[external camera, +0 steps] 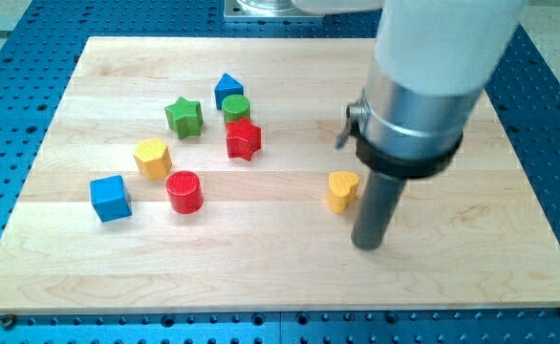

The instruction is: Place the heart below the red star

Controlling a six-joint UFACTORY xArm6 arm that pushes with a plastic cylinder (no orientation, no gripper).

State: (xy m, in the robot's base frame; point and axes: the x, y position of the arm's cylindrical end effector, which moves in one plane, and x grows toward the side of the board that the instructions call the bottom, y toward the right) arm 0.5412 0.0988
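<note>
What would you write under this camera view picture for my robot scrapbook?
My tip rests just right of the yellow heart, far right of the red star on the wooden board.

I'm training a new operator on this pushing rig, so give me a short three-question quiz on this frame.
1. True or false: the yellow heart touches the red star.
2. My tip is nearest which block? A) blue cube B) yellow heart C) red cylinder
3. Which block sits just above the red star?

Key: 1 false, it lies well to the star's right. 2 B, the tip is just right of and below the heart. 3 the green cylinder.
</note>
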